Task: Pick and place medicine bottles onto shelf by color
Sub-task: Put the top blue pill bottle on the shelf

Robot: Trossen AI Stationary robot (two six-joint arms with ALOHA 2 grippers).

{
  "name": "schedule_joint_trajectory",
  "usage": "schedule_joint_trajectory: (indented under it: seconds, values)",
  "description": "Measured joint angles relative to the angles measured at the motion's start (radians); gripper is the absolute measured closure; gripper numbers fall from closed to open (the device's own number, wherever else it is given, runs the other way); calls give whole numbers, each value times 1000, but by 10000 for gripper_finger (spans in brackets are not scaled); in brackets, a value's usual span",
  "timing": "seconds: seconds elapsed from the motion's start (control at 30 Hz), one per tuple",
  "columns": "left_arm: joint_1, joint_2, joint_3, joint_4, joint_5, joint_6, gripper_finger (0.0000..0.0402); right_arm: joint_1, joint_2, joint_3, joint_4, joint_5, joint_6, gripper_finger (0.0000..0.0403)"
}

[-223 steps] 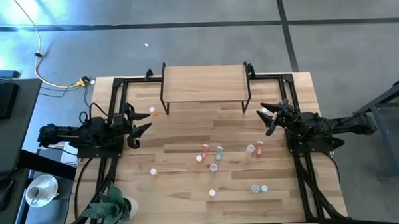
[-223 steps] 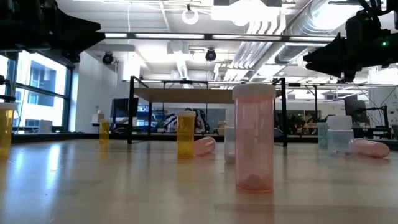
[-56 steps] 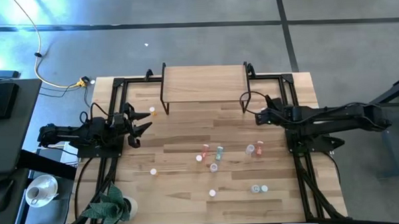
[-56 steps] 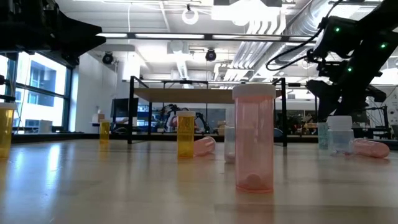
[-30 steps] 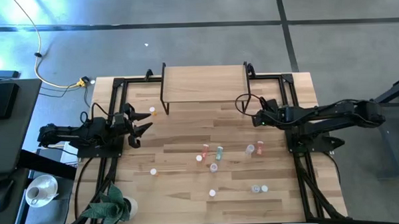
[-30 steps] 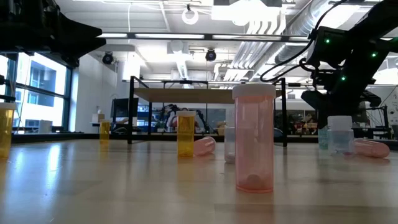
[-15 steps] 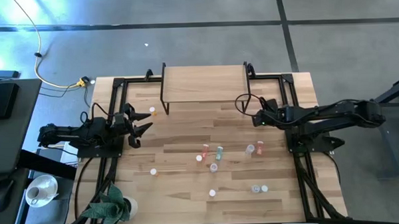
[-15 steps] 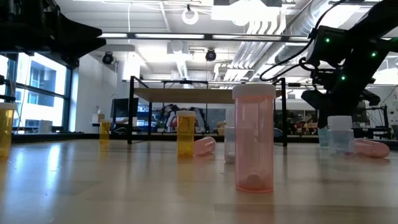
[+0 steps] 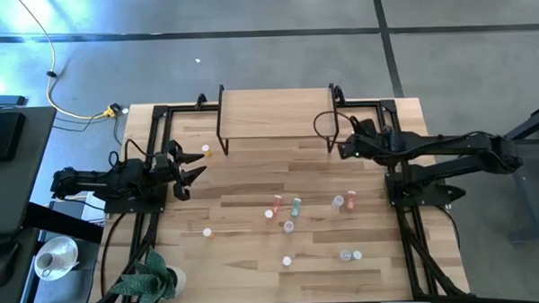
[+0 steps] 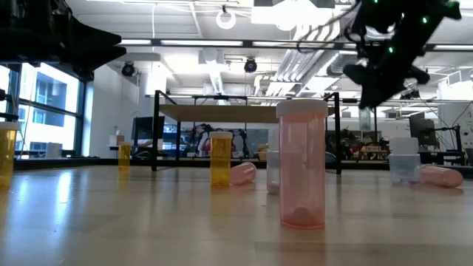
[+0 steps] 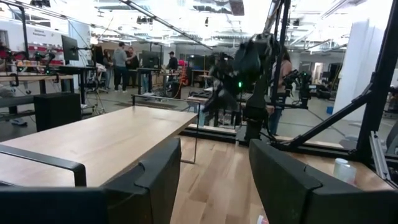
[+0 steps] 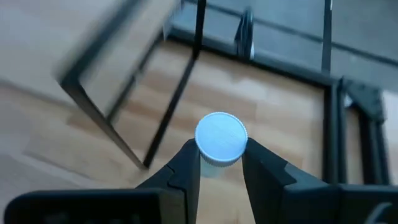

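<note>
— Across the wooden counter [image 9: 255,251], what stands nearest the low camera?

— A pink bottle [image 10: 301,164], upright, white-capped. Behind it an orange bottle [image 10: 220,159] stands beside a pink one lying on its side [image 10: 242,173]. From above, the loose medicine bottles [image 9: 294,207] sit scattered over the counter's middle and near half, and the shelf [image 9: 275,113] stands at the far edge on thin black legs. Beyond is an open workshop with ceiling ducts and windows; people stand far off in the left wrist view.

— And the arms?

— The left gripper [image 9: 191,168] waits at the counter's left edge, fingers part open. The right gripper [image 12: 220,163] has its fingers pinched on a white-capped bottle [image 12: 221,139], by the shelf's right leg.

— Changed since half a second ago?

— The right arm has risen and shifted toward the shelf; in the low view it now hangs high, and the pale bottle that stood under it is gone.

— Anything unclear?

— The held bottle's colour: only its cap and a little of its pale body show. From above the arm hides it.
</note>
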Motion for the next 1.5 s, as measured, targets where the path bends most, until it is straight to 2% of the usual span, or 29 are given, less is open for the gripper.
schedule_joint_trajectory:
  seconds: [0.27,0.47,0.6,0.73,0.9,1.13,1.5]
  values:
    - [0,0,0,0,-2,1,222,-6,0,241,-39,115,-104,316]
    - [0,0,0,0,-2,27,222,-60,6,364,86,113,-275,316]
    - [0,0,0,0,-2,23,222,-121,20,379,254,35,-414,316]
    - [0,0,0,-2,-2,19,222,-199,62,380,393,-99,-500,316]
    - [0,0,0,-3,-2,8,222,-302,154,380,452,-234,-530,316]
    - [0,0,0,-5,-2,10,222,-403,319,433,422,-359,-535,316]
    - [0,0,0,-11,-3,27,222,-407,511,603,246,-382,-631,316]
